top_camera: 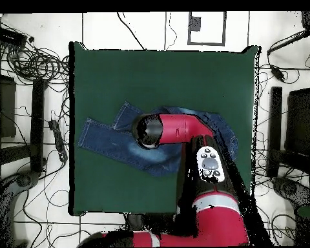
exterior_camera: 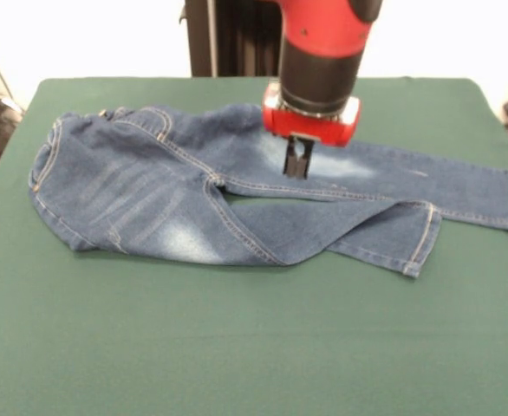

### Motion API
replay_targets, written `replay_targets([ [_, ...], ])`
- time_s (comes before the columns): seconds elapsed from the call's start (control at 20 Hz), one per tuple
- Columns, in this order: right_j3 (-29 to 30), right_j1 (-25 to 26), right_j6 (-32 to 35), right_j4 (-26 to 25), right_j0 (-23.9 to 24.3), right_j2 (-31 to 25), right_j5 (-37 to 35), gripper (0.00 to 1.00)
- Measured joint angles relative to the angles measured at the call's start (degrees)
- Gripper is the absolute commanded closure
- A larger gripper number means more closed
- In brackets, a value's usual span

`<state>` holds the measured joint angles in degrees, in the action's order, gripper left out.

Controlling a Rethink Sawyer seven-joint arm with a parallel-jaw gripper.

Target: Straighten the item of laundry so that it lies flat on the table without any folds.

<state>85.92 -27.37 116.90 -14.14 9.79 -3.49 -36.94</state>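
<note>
The item of laundry point(exterior_camera: 150, 199), a small pair of blue jeans, lies across the far half of the green table point(exterior_camera: 237, 347). Its waistband is at the left and its legs run to the right. The far leg stretches out long; the near leg ends shorter, angled, with its cuff turned. My gripper point(exterior_camera: 298, 165) points straight down over the far leg's thigh, shut, with its tips a little above the denim. From overhead the arm's wrist hides the gripper and the middle of the jeans point(top_camera: 106, 139); the table point(top_camera: 119, 77) shows around them.
In the overhead view the red arm point(top_camera: 209, 194) reaches in over the table's lower right part. Cables point(top_camera: 35, 58) and dark equipment point(top_camera: 38, 123) lie on the floor around the table on all sides.
</note>
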Motion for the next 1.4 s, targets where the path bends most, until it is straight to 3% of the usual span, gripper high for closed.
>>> replay_targets([
  [0.3, -1.36, 3.67, 0.00, 0.37, -0.52, 0.07, 1.30, 1.00],
  [1.4, -6.94, 4.80, 0.00, 6.24, -4.56, 2.05, 1.30, 1.00],
])
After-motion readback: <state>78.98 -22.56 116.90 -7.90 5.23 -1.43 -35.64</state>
